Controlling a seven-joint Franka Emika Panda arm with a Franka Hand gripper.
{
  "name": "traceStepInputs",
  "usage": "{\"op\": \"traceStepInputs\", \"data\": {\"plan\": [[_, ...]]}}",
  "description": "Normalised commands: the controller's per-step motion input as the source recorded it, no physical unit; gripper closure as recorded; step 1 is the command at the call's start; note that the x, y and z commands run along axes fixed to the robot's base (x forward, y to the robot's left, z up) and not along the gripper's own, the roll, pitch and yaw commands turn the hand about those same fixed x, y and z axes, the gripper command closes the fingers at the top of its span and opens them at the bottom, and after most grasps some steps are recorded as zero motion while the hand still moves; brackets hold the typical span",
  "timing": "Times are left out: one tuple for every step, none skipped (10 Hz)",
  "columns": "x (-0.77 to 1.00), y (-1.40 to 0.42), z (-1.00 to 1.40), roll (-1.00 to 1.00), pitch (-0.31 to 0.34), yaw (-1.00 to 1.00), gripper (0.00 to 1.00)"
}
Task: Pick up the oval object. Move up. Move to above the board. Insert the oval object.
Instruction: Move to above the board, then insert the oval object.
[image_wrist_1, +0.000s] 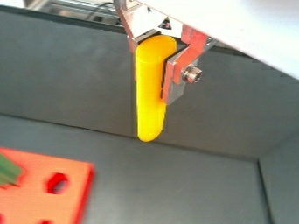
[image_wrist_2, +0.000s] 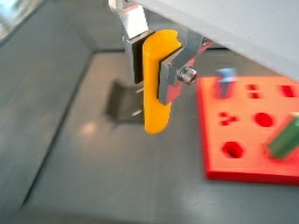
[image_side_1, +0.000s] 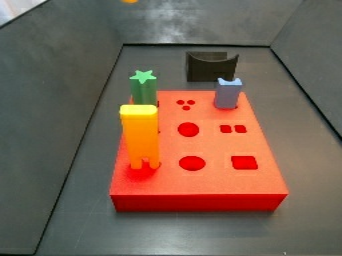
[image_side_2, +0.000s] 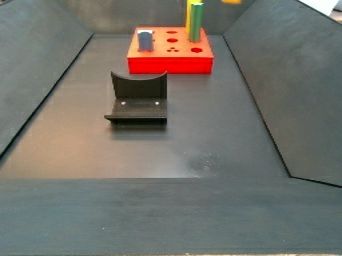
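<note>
My gripper (image_wrist_1: 159, 68) is shut on the oval object (image_wrist_1: 152, 109), a slim yellow-orange peg that hangs down from between the silver fingers (image_wrist_1: 181, 77), high above the grey floor. It shows the same way in a wrist view (image_wrist_2: 156, 109), gripper (image_wrist_2: 153, 68). The red board (image_wrist_2: 247, 131) with cut-out holes lies below and to one side of the peg; its corner shows in a wrist view (image_wrist_1: 52, 197). In both side views the board (image_side_1: 214, 150) (image_side_2: 170, 60) is seen whole, and only an orange tip of the peg shows at the upper edge (image_side_1: 130, 2) (image_side_2: 231, 2).
On the board stand a green star peg (image_side_1: 143, 85) (image_side_2: 195, 20), a blue piece (image_side_1: 229, 93) (image_wrist_2: 225, 80) and a wider yellow-orange block (image_side_1: 139, 135). The dark fixture (image_side_2: 138, 100) (image_side_1: 210, 66) stands on the floor beside the board. Sloping grey walls surround the floor.
</note>
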Motion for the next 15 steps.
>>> {"op": "traceStepInputs", "data": {"plan": [[0.54, -1.00, 0.33, -0.10, 0.063, -1.00, 1.00], [0.54, -1.00, 0.34, -0.09, 0.084, -1.00, 1.00], [0.54, -1.00, 0.34, -0.09, 0.104, -1.00, 1.00], [0.56, -1.00, 0.34, -0.09, 0.129, -1.00, 1.00], [0.58, -1.00, 0.35, -0.09, 0.170, -1.00, 1.00], [0.57, -0.93, 0.33, -0.08, 0.205, -1.00, 1.00], [0.38, -0.55, 0.20, -0.08, 0.253, -1.00, 1.00], [0.24, -0.33, 0.14, -0.07, 0.281, -1.00, 1.00], [0.14, -0.19, 0.09, -0.08, 0.309, -1.00, 1.00], [0.09, -0.12, 0.06, -0.08, 0.346, -1.00, 1.00], [0.07, -0.08, 0.04, -0.06, 0.299, -0.65, 1.00], [0.08, -0.05, 0.03, -0.05, 0.266, -0.41, 1.00], [0.08, -0.04, 0.03, -0.04, 0.243, -0.29, 1.00], [0.04, -0.07, 0.00, 0.04, -0.003, -0.47, 1.00], [0.06, -0.03, 0.00, 0.06, 0.000, -0.84, 1.00]]}}
